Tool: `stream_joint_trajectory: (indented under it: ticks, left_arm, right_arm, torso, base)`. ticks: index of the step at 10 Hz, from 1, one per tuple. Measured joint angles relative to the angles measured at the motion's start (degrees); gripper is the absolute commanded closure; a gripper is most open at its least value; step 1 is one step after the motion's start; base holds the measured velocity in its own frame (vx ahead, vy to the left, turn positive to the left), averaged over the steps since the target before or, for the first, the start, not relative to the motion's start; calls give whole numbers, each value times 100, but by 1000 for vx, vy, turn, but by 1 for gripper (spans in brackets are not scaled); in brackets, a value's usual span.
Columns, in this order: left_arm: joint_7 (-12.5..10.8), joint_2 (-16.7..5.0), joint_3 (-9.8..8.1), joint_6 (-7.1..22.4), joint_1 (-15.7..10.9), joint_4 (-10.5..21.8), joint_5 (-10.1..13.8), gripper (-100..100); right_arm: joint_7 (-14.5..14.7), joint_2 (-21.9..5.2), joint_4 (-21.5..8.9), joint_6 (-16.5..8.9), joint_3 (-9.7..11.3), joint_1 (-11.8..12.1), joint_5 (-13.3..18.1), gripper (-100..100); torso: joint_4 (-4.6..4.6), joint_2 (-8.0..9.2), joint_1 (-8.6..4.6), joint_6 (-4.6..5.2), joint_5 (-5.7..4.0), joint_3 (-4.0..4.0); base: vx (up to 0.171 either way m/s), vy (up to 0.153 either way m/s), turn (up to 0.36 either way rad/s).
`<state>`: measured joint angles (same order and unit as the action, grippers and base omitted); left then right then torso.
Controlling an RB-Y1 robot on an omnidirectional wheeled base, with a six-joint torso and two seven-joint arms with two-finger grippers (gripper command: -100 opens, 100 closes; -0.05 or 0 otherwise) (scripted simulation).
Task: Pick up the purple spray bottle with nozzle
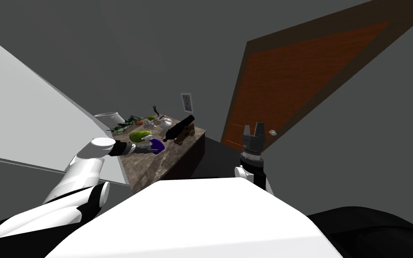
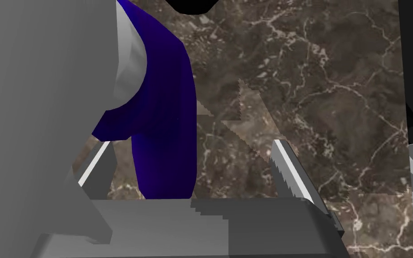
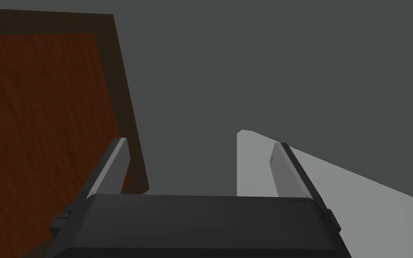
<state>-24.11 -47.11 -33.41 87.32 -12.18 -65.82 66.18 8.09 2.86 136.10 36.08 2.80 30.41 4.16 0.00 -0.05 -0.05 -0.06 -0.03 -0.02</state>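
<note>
The purple spray bottle [image 1: 158, 146] is sitting around the middle of the brown marbled table's width, just in front of a green lump [image 1: 140, 135] and near a dark toy cannon [image 1: 179, 126], with the robot's left pincer [image 2: 191, 144] straddling it. The pincer is standing wide open and is not yet gripping anything. The bottle's purple body is lying between the two fingers [image 2: 290, 172], hugging one blade while a broad strip of bare table is showing beside the other. The pale nozzle part [image 2: 131, 67] is sitting further out along the bottle. A large grey shape [image 2: 31, 112] is crowding the bottle's side of the wrist view, too close to identify.

The grasp is looking ready in depth, since the purple body is running right down to the pincer's block, so pushing further forward is probably not needed. What is likely needed is a small sideways shift of the hand, so that both blades are meeting the body together; closing as it stands risks shoving or twisting the bottle across the smooth top. Squeezing the purple body rather than the nozzle, then lifting straight up, is probably keeping it clear of the cannon and the green lump.

The right pincer [image 1: 253, 127] is hanging open and empty, raised beside the brown door [image 1: 308, 76], well apart from the table.
</note>
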Motion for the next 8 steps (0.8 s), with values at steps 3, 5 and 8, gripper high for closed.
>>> stream_joint_trajectory:
  ticks: [3,5,8]
  left_arm:
    - [-4,4,2,5,2,3,2,100]
    - [-2,4,2,4,2,2,1,0]
    - [-21,-82,-14,87,-34,-4,43,0]
  right_arm:
    - [0,0,0,0,0,0,0,0]
    - [0,0,0,0,0,0,0,0]
    - [0,0,0,0,0,-1,0,0]
  torso:
    - [5,11,-4,-1,-5,8]
    - [5,12,-3,-1,-4,8]
    - [8,22,-4,-4,-5,15]
  base:
    - [0,0,0]
    - [0,0,0]
    - [-13,-1,31]
